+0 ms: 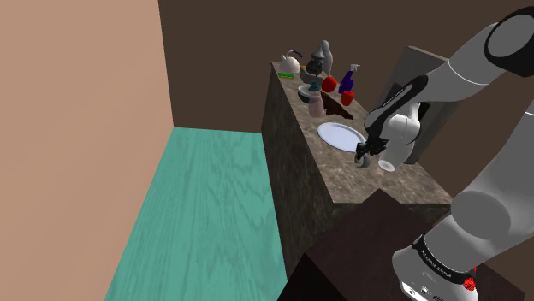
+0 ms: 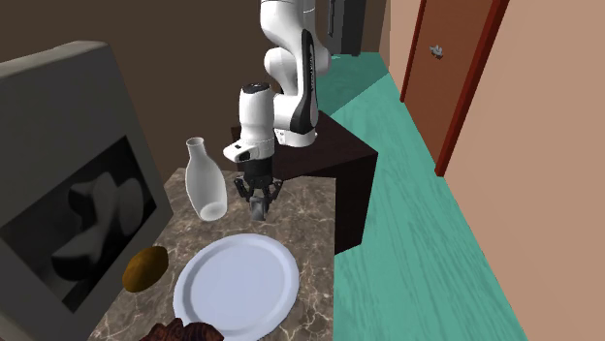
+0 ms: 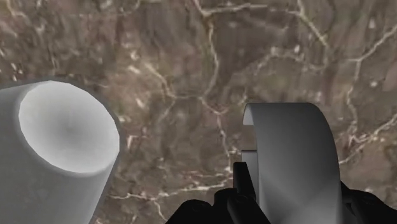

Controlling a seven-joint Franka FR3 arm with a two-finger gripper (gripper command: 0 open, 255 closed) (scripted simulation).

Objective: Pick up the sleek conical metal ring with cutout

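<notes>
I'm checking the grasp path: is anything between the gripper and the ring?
Nothing visible. The ring sits inside the gripper, which clasps it over the counter. The white bottle stands to one side, apart from the ring, not in between.

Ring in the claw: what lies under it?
Veined brown marble countertop shows around and beneath the ring, clasped in the claw. The patch directly below the ring is covered, so contact with the counter cannot be told.
</notes>
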